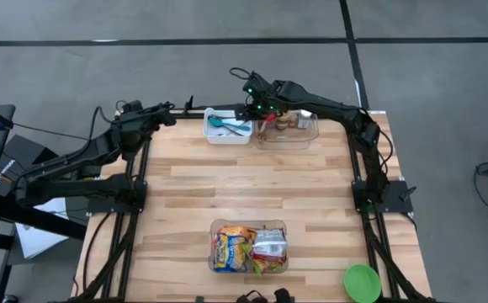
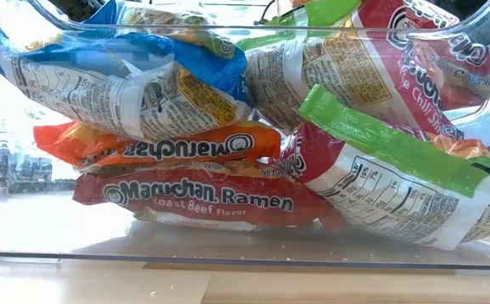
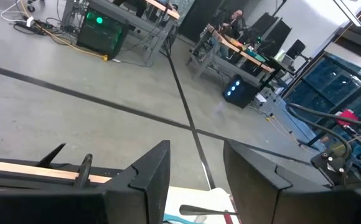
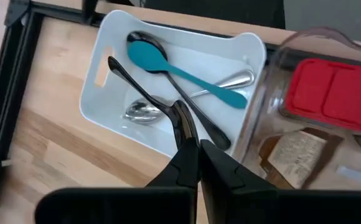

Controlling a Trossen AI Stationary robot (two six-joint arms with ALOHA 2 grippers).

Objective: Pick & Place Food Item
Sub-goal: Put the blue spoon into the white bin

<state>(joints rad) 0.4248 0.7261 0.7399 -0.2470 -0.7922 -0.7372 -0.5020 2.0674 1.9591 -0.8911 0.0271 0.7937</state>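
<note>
- wooden table (image 1: pixel 252 194): light plank top, carrying three containers and a green lid.
- left arm (image 1: pixel 76 164): extends along the table's left edge, with the left gripper (image 3: pixel 196 180) at the far left corner; its two dark fingers (image 3: pixel 146 180) stand partly apart with nothing between them, facing out over the room floor.
- right arm (image 1: pixel 353 126): reaches from the right side across the far edge; the right gripper (image 4: pixel 196 146) hangs over the boundary between the white tray and the far clear bin, fingers closed on a black spoon.
- clear bin (image 1: pixel 214 227) at the near edge: holds the ramen packets (image 2: pixel 198 198), stacked loosely, one labelled roast beef flavor at the bottom.
- far clear bin (image 1: pixel 311 135): holds jars, one with a red lid (image 4: pixel 333 93).
- white tray (image 4: pixel 99 99): sits just left of the far clear bin, touching it or nearly so; contains a teal spoon (image 4: pixel 180 71), a metal spoon (image 4: pixel 146 112) and a dark utensil (image 4: pixel 143 84), crossing one another.
- green lid (image 1: pixel 362 282): lies at the near right corner, apart from the bins.
</note>
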